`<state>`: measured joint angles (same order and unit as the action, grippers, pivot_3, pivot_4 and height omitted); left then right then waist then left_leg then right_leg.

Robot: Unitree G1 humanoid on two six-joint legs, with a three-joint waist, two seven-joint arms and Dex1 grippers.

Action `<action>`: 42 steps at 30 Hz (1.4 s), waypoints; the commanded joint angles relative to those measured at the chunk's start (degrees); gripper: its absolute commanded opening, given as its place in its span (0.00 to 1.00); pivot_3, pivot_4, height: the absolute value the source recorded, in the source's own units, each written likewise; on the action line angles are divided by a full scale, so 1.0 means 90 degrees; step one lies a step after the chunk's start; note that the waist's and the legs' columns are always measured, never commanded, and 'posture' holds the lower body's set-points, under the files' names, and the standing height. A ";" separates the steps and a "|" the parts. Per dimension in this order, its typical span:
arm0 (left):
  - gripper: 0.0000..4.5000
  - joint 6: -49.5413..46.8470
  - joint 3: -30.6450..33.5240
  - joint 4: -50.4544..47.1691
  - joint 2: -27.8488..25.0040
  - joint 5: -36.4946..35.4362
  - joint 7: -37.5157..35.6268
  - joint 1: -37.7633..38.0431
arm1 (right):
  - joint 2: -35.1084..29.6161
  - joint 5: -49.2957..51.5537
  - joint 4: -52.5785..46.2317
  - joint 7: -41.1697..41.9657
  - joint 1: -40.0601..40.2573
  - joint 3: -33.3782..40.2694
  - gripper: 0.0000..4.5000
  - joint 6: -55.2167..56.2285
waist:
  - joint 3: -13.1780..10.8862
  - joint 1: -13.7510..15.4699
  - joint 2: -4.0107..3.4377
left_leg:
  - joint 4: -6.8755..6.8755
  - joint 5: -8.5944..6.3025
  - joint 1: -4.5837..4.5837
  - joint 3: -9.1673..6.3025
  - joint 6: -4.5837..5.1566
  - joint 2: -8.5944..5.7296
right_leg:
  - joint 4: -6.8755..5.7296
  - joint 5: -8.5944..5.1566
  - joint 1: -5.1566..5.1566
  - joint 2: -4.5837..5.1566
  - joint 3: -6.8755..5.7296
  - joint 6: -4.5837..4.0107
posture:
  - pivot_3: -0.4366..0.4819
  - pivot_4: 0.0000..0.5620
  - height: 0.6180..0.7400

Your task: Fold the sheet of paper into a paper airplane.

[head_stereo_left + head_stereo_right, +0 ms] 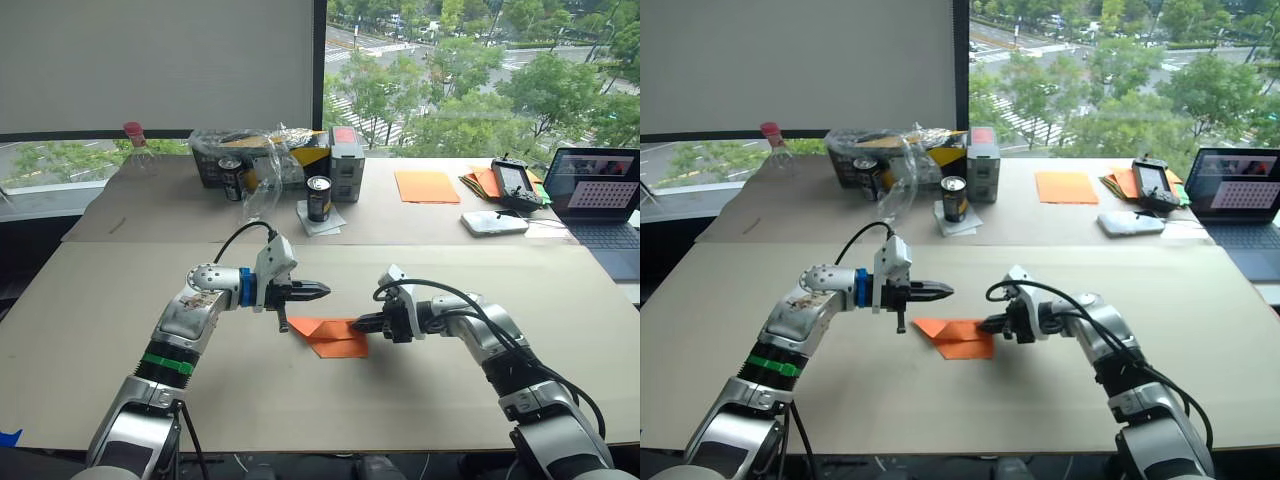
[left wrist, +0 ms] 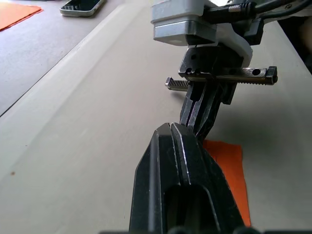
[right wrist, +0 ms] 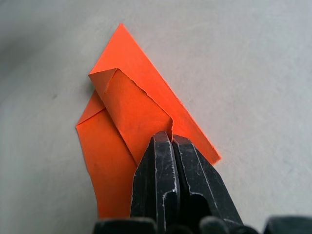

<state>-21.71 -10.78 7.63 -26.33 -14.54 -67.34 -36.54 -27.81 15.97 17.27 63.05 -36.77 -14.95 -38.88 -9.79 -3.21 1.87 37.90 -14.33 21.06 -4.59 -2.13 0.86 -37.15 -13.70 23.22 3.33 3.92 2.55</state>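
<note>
Table (image 1: 120, 330): broad, pale beige surface, running from the near edge to the window.

Laptop (image 1: 603, 195): open, at the far right edge, screen lit.

Clutter, far centre: a clear plastic bag (image 1: 262, 160) over dark boxes, with two dark cans (image 1: 318, 198) beside it, one standing on a white napkin.

Smooth orange sheet (image 1: 426, 186): lying flat, far right of centre; a stack of orange and green papers (image 1: 480, 182) just right of it, partly under a black handheld device (image 1: 514, 184). A white phone (image 1: 493, 222) sits nearer.

Sheet of paper (image 3: 131, 117): bright orange, folded into layered flaps with a pointed end, flat on the table between the two arms, near centre.

Right gripper (image 3: 171, 141): fingers pressed together with the paper's right edge apparently pinched between them, though the contact itself is hard to see.

Left gripper (image 1: 318, 291): fingers closed on nothing, pointing right, raised just above the paper's left end.
</note>
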 commanded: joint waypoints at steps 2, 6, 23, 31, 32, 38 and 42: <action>0.00 0.0345 -0.0382 0.0083 -0.0068 0.0403 0.0098 0.0266 | 0.0000 -0.0208 0.0048 -0.0158 0.0202 -0.0134 0.01 -0.0104 | 0.0002 -0.0015 -0.0004 | -0.0002 0.0000 0.0000 0.0000 0.0000 -0.0001 | 0.0001 0.0000 0.0000 0.0000 0.0000 0.0000 | 0.48 0.27 0.92; 0.00 0.0900 -0.0559 0.0653 -0.0045 0.0674 0.0069 0.0369 | -0.0035 -0.0196 -0.0022 -0.0159 0.0251 -0.0118 0.01 -0.0128 | 0.0002 -0.0008 -0.0004 | -0.0002 0.0000 0.0001 -0.0001 0.0000 -0.0001 | 0.0001 0.0000 0.0001 0.0000 0.0000 0.0000 | 0.48 0.27 0.92; 0.00 0.1694 -0.0885 0.1573 0.0112 0.1218 0.0129 0.0459 | -0.0180 0.0042 -0.0861 -0.0424 0.0488 0.0425 0.20 -0.0166 | 0.0003 0.0064 -0.0005 | -0.0002 0.0000 0.0002 0.0001 0.0000 -0.0002 | 0.0005 0.0000 -0.0001 0.0002 0.0000 0.0000 | 0.48 0.27 0.92; 0.00 0.1689 -0.0924 0.1699 0.0157 0.1194 0.0063 0.0407 | 0.0046 0.0404 -0.2473 -0.1449 0.0457 0.1123 0.60 -0.0639 | 0.0002 0.0063 -0.0005 | -0.0003 0.0000 0.0004 0.0000 0.0000 -0.0001 | 0.0005 -0.0001 0.0002 0.0001 0.0000 0.0002 | 0.48 0.27 0.92; 0.00 0.1693 -0.0931 0.1717 0.0168 0.1195 0.0060 0.0395 | 0.0142 0.0413 -0.2687 -0.1573 0.0558 0.1079 0.60 -0.0677 | 0.0002 0.0065 -0.0005 | -0.0003 0.0000 0.0004 -0.0001 0.0000 -0.0001 | 0.0005 -0.0001 0.0002 0.0001 -0.0001 0.0001 | 0.48 0.27 0.92; 0.00 0.1691 -0.0983 0.1804 0.0229 0.1205 -0.0010 0.0330 | 0.0506 -0.0044 -0.3050 -0.2117 0.1431 0.0414 0.26 -0.0094 | 0.0003 0.0094 -0.0005 | -0.0003 -0.0001 0.0009 -0.0001 0.0000 -0.0004 | 0.0009 -0.0003 0.0001 0.0004 -0.0002 0.0004 | 0.48 0.27 0.92; 0.00 0.1681 -0.1024 0.1817 0.0223 0.1209 -0.0095 0.0313 | 0.0691 -0.0165 -0.2956 -0.2280 0.1775 0.0196 0.01 0.0187 | 0.0003 0.0085 -0.0005 | -0.0003 -0.0001 0.0008 0.0002 0.0001 -0.0005 | 0.0010 -0.0003 0.0001 0.0006 -0.0001 0.0005 | 0.48 0.27 0.92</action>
<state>-6.15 -18.34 22.53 -24.10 -5.69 -67.60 -34.18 -21.88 14.42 -7.90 43.08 -20.23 -13.23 -39.00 -9.77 -2.44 1.82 37.87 -14.34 21.12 -4.58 -2.12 0.82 -37.06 -13.73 23.24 3.38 3.92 2.60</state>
